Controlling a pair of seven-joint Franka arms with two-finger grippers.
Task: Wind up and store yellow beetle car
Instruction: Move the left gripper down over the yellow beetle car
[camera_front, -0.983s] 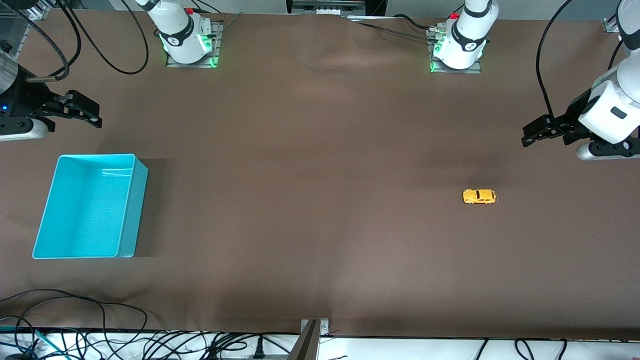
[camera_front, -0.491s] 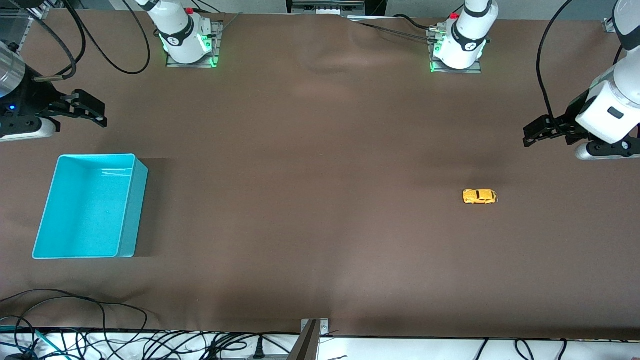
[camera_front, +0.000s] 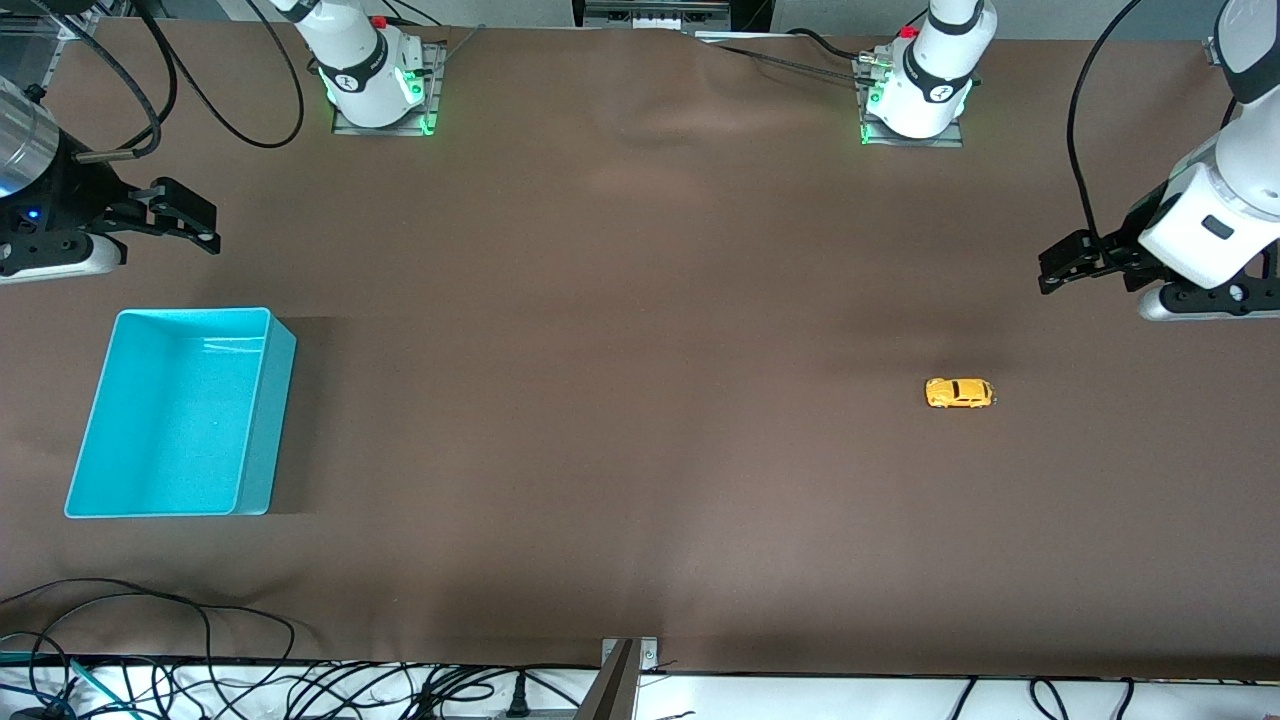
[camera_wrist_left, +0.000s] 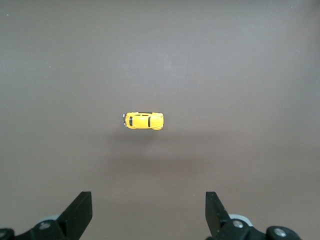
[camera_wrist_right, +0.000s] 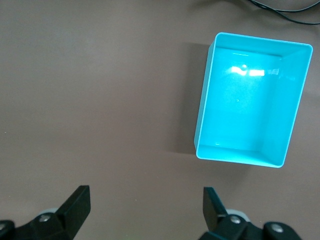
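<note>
Brown cloth covers our table (camera_front: 640, 330): the yellow beetle car (camera_front: 960, 393) sits alone toward the left arm's end, untouched, well apart from the turquoise bin (camera_front: 255, 420). Our left gripper (camera_front: 1062, 268) hangs released above it; our right gripper (camera_front: 190, 222) waits, spread wide. Next, we judge, comes grasping the car.

Yellow beetle car (camera_front: 960, 393), apparently dark-windowed; turquoise bin (camera_front: 268, 420); brown table (camera_front: 620, 400).

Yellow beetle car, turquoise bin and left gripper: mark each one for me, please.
yellow beetle car (camera_front: 960, 393): front view, on its roof.
turquoise bin (camera_front: 255, 420): front view, on its side wall toward the left arm's end.
left gripper (camera_wrist_left: 149, 212): left wrist view, midway between its open fingertips.
</note>
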